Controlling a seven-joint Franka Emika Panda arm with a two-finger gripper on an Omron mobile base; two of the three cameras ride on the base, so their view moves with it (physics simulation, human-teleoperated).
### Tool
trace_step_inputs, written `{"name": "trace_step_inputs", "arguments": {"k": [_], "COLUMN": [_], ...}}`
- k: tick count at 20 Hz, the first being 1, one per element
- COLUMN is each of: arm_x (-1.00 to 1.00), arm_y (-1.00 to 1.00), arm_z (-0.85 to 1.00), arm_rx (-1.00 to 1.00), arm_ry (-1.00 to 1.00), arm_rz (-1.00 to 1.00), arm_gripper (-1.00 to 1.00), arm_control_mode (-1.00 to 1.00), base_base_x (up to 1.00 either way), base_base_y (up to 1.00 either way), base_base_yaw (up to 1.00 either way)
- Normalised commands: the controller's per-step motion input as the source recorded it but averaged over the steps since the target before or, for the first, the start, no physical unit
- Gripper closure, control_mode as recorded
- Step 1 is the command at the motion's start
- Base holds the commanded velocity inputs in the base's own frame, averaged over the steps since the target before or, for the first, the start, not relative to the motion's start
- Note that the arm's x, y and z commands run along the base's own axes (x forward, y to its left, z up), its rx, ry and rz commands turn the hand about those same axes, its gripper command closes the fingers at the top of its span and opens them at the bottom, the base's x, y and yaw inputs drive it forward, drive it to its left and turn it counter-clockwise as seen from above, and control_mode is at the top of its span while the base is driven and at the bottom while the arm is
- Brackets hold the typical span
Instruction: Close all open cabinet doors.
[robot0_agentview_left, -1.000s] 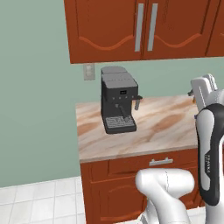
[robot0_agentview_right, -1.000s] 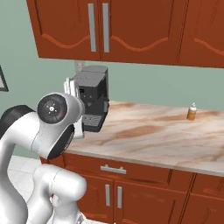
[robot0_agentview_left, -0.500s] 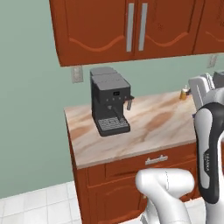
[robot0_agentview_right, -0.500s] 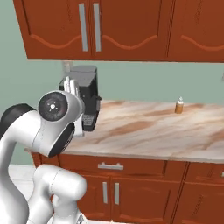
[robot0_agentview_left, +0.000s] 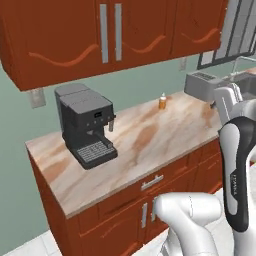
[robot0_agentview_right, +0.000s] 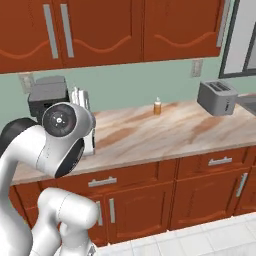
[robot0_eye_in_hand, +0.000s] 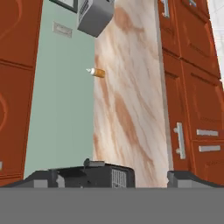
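Marbled surface (robot0_agentview_left: 150, 135) carrying a coffee machine (robot0_agentview_left: 85, 122), small bottle (robot0_agentview_right: 157, 106) and toaster (robot0_agentview_right: 216, 97). Cabinet doors (robot0_agentview_right: 100, 30) overhead appear shut (no open one visible). Hand (robot0_eye_in_hand: 111, 177): fingers spread, empty. Best approach: keep scanning before reaching.

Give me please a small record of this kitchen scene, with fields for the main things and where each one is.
cabinet doors: above the counter, the ones in view look shut
counter: marbled top
coffee machine: left end of the counter, by the wall
bottle: small, orange, at the wall, mid counter
toaster: right end of the counter
gripper: fingertips apart, holding nothing
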Motion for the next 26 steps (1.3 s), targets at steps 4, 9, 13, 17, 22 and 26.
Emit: {"name": "trace_step_inputs", "arguments": {"k": [4,9,13,17,22,26], "arm_x": [0.0,0.0,0.0,0.0,0.0,0.0], "arm_y": [0.0,0.0,0.0,0.0,0.0,0.0], "arm_z": [0.0,0.0,0.0,0.0,0.0,0.0], "arm_rx": [0.0,0.0,0.0,0.0,0.0,0.0], "arm_ry": [0.0,0.0,0.0,0.0,0.0,0.0], "arm_rz": [0.0,0.0,0.0,0.0,0.0,0.0], "arm_gripper": [-1.0,-1.0,-1.0,-1.0,-1.0,-1.0], "arm_control_mode": [1.0,1.0,1.0,1.0,1.0,1.0], "base_base_x": [-0.31,-0.24,-0.16,-0.24,-0.07,0.2], "base_base_y": [0.18,0.21,0.23,0.21,0.19,0.01], "base_base_yaw": [-0.62,-0.56,-0.48,-0.4,-0.36,-0.43]}}
